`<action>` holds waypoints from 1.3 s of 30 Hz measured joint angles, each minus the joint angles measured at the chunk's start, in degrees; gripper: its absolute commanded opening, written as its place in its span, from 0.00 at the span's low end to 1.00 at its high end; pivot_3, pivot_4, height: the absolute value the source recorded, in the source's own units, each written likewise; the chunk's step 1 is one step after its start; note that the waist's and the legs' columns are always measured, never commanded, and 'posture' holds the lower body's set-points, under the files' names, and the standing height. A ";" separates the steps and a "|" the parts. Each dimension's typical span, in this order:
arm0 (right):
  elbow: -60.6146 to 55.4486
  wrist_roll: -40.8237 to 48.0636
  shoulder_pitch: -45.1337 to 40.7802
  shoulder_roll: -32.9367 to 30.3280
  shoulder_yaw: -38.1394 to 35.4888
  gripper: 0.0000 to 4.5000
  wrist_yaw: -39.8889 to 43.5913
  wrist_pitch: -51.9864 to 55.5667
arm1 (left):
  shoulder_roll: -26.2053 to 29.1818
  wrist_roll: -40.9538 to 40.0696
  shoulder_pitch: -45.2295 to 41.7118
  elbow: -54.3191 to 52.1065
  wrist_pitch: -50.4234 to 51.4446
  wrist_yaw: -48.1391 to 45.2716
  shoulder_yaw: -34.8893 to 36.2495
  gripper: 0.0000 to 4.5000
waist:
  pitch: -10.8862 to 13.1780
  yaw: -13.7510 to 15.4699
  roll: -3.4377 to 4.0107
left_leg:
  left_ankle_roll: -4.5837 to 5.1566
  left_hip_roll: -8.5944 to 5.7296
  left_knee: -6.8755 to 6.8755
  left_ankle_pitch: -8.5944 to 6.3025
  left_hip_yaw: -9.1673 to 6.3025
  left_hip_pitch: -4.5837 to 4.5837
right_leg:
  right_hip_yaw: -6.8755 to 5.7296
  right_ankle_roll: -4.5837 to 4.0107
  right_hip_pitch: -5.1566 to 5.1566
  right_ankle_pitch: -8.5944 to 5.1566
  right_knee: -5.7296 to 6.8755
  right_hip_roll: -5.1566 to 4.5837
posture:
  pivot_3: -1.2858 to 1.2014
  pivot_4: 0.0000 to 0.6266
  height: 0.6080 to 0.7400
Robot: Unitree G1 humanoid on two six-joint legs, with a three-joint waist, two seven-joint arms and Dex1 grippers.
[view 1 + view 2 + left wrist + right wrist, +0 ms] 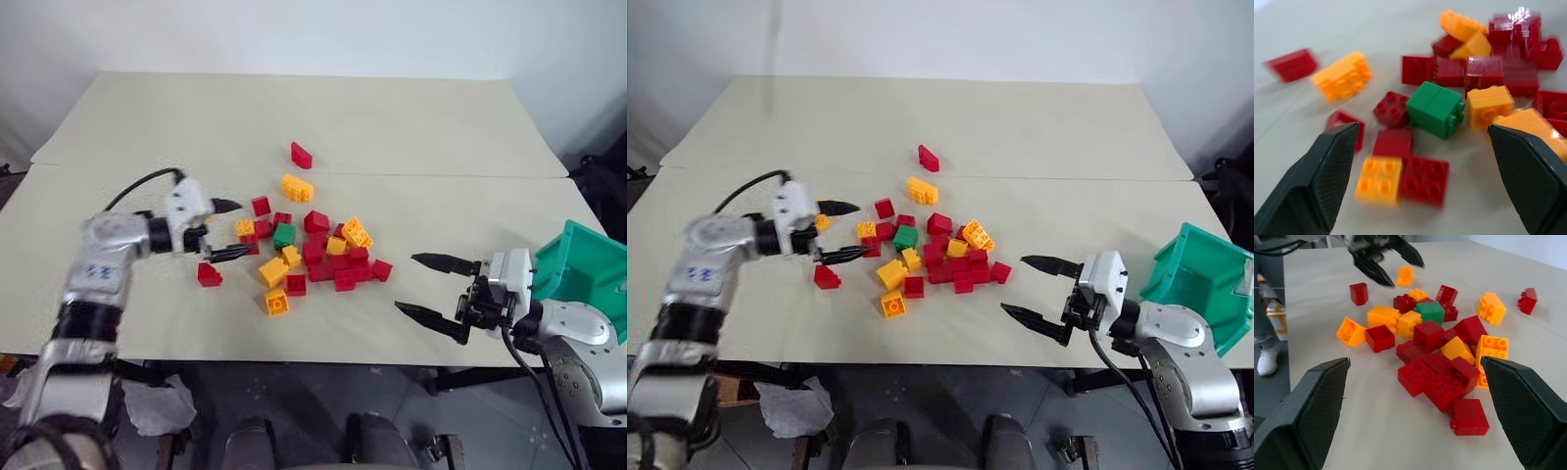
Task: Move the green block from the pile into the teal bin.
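Observation:
The green block (284, 235) lies on the left side of the pile (328, 257) of red and yellow-orange bricks, mid-table. My left gripper (243, 230) hovers open just left of the pile and points at it. In the left wrist view the green block (1436, 108) lies a short way ahead, between the two spread fingers, untouched. My right gripper (406, 282) stands open and empty to the right of the pile, near the table's front edge. The teal bin (573, 257) sits at the table's right edge, behind the right hand.
Stray bricks lie apart from the pile: a red one (301, 155) and an orange one (297, 187) farther back, a red one (209, 274) below the left gripper, and an orange one (276, 303) toward the front. The beige table (147, 127) is bare at the back and left.

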 measured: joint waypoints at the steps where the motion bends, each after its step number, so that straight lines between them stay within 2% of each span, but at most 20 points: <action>1: -0.14 0.00 0.21 0.01 -0.11 1.00 -0.23 0.00 | -0.66 1.07 -1.49 3.02 -1.79 -0.19 -0.81 1.00 | 0.00 -0.05 0.00 | 0.00 0.00 -0.01 0.00 0.00 0.00 | 0.00 0.00 -0.02 0.00 0.01 0.00 | 0.52 0.24 1.00; 4: -1.52 0.01 1.88 0.08 -0.48 1.00 -1.58 0.01 | -3.14 4.33 -7.03 13.23 -7.50 -1.61 -3.16 1.00 | 0.02 0.28 -0.03 | 0.00 0.00 -0.06 0.00 -0.01 -0.01 | -0.01 0.00 -0.05 0.00 0.00 0.01 | 0.52 0.24 1.00; 9: -4.73 0.01 4.37 0.55 -1.10 1.00 -3.99 0.01 | -7.11 8.44 -13.46 24.51 -14.59 -2.16 -5.60 1.00 | 0.03 0.40 -0.05 | 0.00 -0.01 -0.04 -0.01 -0.03 -0.08 | -0.02 0.03 -0.04 0.01 -0.08 0.00 | 0.52 0.24 1.00; 15: -7.36 0.00 6.89 1.27 -1.79 1.00 -6.66 0.00 | -12.21 10.45 -17.02 31.23 -17.82 -1.88 -5.88 1.00 | 0.05 0.28 -0.09 | 0.00 -0.01 -0.02 -0.01 -0.04 -0.08 | -0.02 0.03 -0.03 0.01 -0.08 0.01 | 0.52 0.24 1.00; 18: -7.90 0.00 8.02 1.27 -1.81 1.00 -7.46 0.01 | -12.60 11.79 -18.38 32.98 -18.58 -1.79 -6.20 0.87 | 0.05 0.21 -0.09 | 0.01 -0.01 -0.03 -0.01 -0.04 -0.06 | -0.01 0.03 -0.03 0.01 -0.07 0.00 | 0.52 0.24 1.00; 22: -8.84 0.03 8.56 1.27 -2.33 1.00 -8.29 0.01 | -13.24 12.99 -18.78 34.31 -18.68 -1.59 -6.20 0.60 | 0.05 0.35 -0.09 | 0.01 -0.01 -0.02 -0.01 -0.07 -0.07 | -0.01 0.03 0.02 0.01 -0.07 0.00 | 0.52 0.24 1.00; 24: -9.09 0.05 8.87 1.27 -2.68 1.00 -8.63 0.01 | -13.16 13.50 -19.39 34.96 -18.31 -1.23 -6.24 0.51 | 0.05 0.35 -0.09 | 0.02 -0.01 -0.01 -0.02 -0.09 -0.06 | -0.01 0.03 0.04 0.01 -0.09 -0.01 | 0.52 0.24 1.00; 32: -9.71 0.12 10.10 1.27 -3.31 1.00 -9.05 0.03 | -12.46 13.35 -19.48 35.49 -17.48 -1.78 -4.62 0.51 | 0.05 0.16 -0.09 | 0.02 -0.01 0.05 -0.01 -0.11 -0.03 | 0.01 0.03 0.02 0.01 -0.06 -0.01 | 0.52 0.24 1.00; 39: -11.22 0.55 11.32 1.14 -4.31 1.00 -9.56 0.43 | -12.31 8.24 -25.59 35.03 -15.12 -9.64 1.13 0.51 | 0.07 0.54 -0.12 | 0.03 -0.02 0.02 -0.02 -0.11 -0.11 | -0.01 0.03 0.04 0.02 -0.02 0.00 | 0.52 0.24 1.00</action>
